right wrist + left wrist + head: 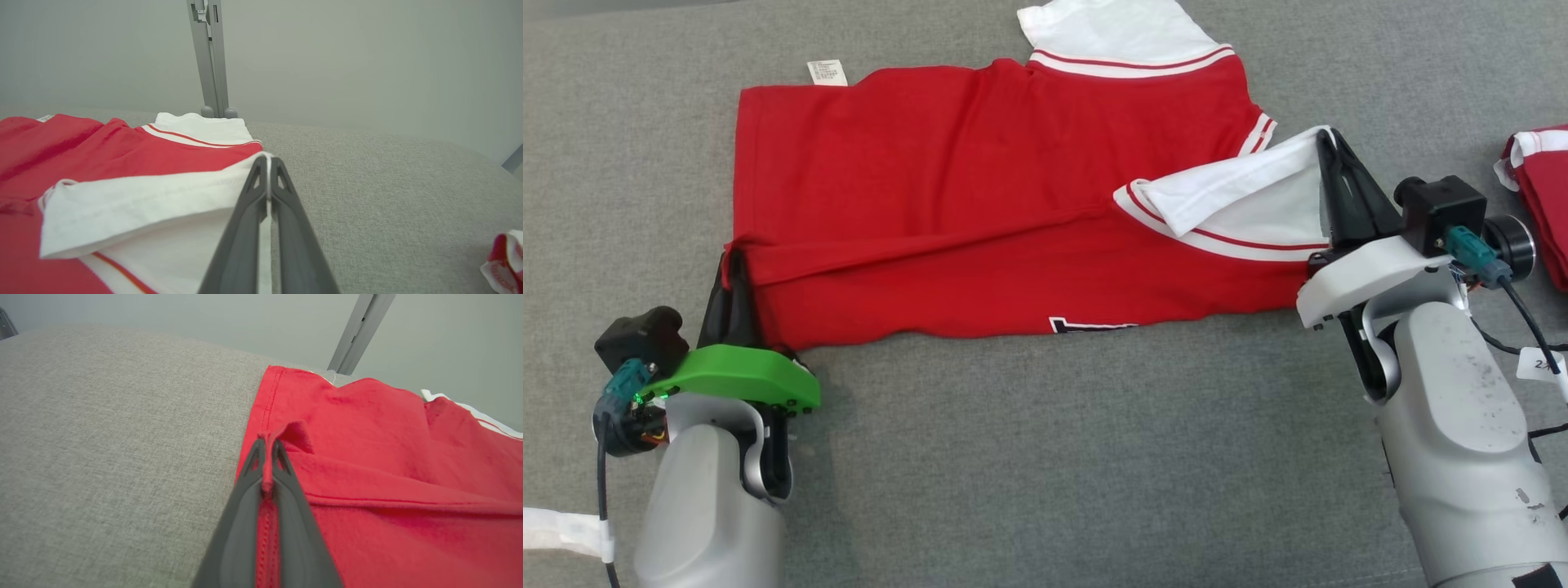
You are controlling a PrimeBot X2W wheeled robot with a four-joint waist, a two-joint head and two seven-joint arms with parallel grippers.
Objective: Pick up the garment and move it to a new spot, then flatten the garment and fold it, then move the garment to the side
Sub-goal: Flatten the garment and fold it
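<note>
**Shirt pinched at both ends, near edge doubled over**

Red shirt (980, 204) with white sleeves, spread mid-bench (1013, 457), long axis left to right in head view. Near long edge doubled over onto the body, crease running across the red. Scrap of black-and-white print peeking out at near edge. White label (827, 72) sticking out at far left corner.

Left gripper (735, 261) at left hem, near corner. Jaws pressed together on a pinch of red hem, stitched edge caught between them in left wrist view (267, 443), cloth puckered up at the tips.

Right gripper (1327, 137) at right end. Jaws pinching edge of near white sleeve (1241, 200), also seen in right wrist view (267, 161). Sleeve raised off the red and turned over, plain white end folded toward shirt middle.

Other red-and-white garment (1543, 188) folded at far right of bench, apart from shirt. Grey post (210, 57) upright beyond bench's far edge.
</note>
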